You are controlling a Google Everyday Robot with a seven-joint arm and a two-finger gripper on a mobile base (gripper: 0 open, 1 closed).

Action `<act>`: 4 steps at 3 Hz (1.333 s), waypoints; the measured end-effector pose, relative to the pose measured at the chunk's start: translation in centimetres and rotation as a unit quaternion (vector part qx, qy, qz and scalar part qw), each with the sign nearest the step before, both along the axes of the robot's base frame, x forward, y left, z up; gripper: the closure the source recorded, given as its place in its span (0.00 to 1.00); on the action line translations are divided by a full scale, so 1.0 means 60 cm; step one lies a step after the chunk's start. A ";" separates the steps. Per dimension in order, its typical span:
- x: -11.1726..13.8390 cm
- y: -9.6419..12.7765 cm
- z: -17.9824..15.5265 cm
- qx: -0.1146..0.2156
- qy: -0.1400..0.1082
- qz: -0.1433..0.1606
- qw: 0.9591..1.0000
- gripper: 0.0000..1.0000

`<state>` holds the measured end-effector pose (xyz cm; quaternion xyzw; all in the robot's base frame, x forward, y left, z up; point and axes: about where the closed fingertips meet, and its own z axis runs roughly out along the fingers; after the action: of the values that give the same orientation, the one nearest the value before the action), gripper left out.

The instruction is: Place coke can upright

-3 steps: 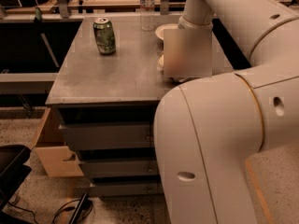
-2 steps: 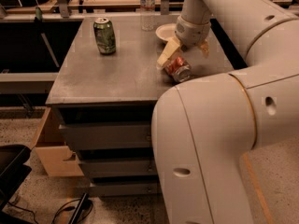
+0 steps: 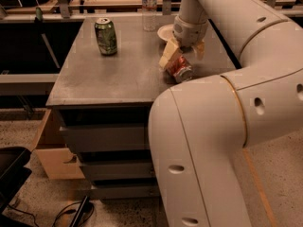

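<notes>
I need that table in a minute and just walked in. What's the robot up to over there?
The robot's gripper is at the near right edge of the grey table, open, its fingers just above a red coke can. The can lies on its side, not yet upright; whether the fingers touch it is unclear. A green can stands upright at the back left, and a clear bottle and white dish sit behind the gripper.

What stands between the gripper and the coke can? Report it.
Nothing visible does. The gripper hangs right over the coke can, which lies tilted on the table. The green can, the plate and the bottle stand farther back, away from both.
</notes>
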<state>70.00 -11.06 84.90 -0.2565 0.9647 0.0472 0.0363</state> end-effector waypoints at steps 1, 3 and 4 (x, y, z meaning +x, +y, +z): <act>0.008 0.003 -0.005 0.001 -0.006 -0.001 1.000 0.41; 0.020 0.008 -0.015 0.003 -0.014 -0.001 1.000 0.88; 0.023 0.009 -0.016 0.004 -0.015 -0.001 1.000 1.00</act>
<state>71.36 -10.49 83.95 -0.2562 0.9641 0.0468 0.0520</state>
